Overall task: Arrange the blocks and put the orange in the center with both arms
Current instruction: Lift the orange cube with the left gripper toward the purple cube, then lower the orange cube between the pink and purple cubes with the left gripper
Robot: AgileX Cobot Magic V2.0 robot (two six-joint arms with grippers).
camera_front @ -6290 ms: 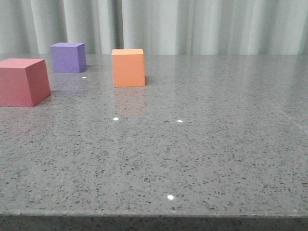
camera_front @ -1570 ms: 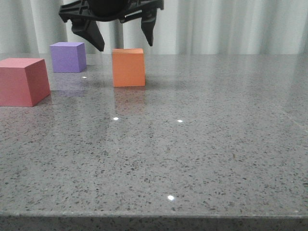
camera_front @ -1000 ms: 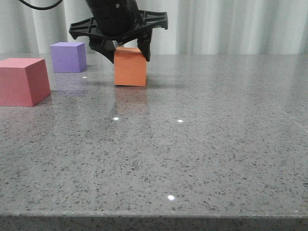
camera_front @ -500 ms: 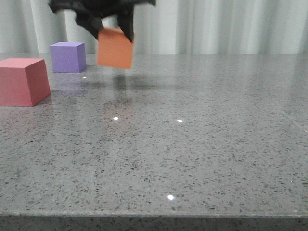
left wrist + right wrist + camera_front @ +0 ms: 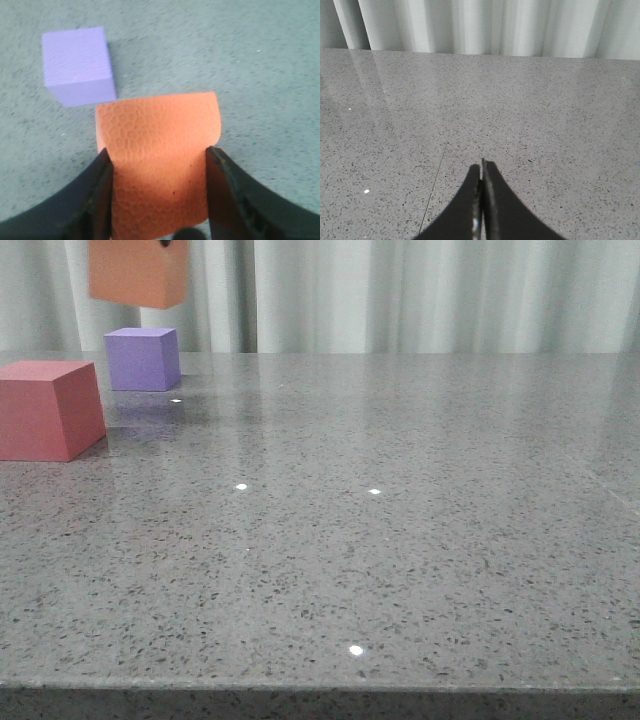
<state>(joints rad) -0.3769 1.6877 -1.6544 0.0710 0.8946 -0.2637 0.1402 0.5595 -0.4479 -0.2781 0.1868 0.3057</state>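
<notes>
While your left claw point(image 5: 157, 192) clamps the orange cube point(image 5: 139, 272) high above the bench point(image 5: 400, 540), the purple cube point(image 5: 143, 358) sits below it, beside the pinkish-red cube point(image 5: 48, 408). Your right claw point(image 5: 482, 200) hangs pinched together, holding nothing.

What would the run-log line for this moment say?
left gripper: shut on matte orange cube, airborne | right gripper: shut, empty | purple cube, pinkish-red cube: on speckled grey table

No text, label, brand, number or sign can be read anywhere. The faces of the cubes that show are plain. The speckled tabletop point(image 5: 420, 540) carries no markings either.
</notes>
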